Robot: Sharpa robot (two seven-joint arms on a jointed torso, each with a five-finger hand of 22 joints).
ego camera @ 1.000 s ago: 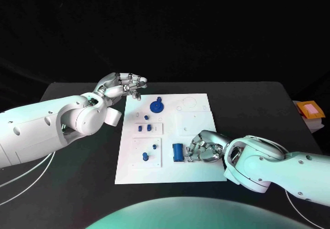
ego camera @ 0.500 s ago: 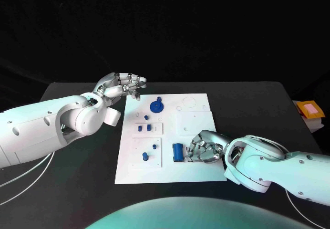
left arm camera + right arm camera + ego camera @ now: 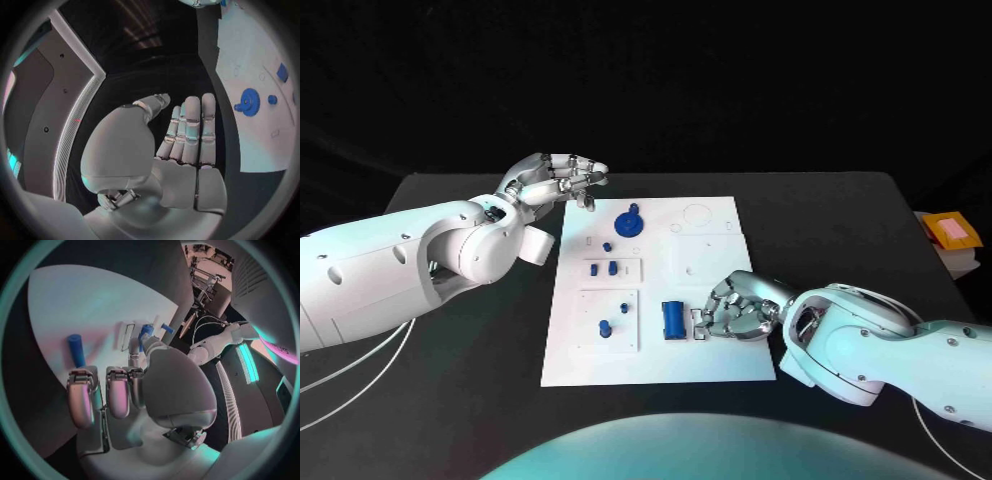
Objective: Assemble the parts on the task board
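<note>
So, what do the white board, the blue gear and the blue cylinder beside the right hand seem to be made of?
White board: probably matte plastic; flat, even white, no glare.
Blue gear: likely moulded or printed plastic; uniform saturated blue, dull surface.
Blue cylinder: apparently the same plastic, same blue; I cannot tell more.

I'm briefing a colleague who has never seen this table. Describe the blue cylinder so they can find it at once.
Start at the white task board in the middle of the black table. Near its front edge, just beside the fingers of the right robot hand, lies the blue cylinder. It is the longest blue part, a plain rod lying flat, unlike the round blue gear at the far end.
</note>
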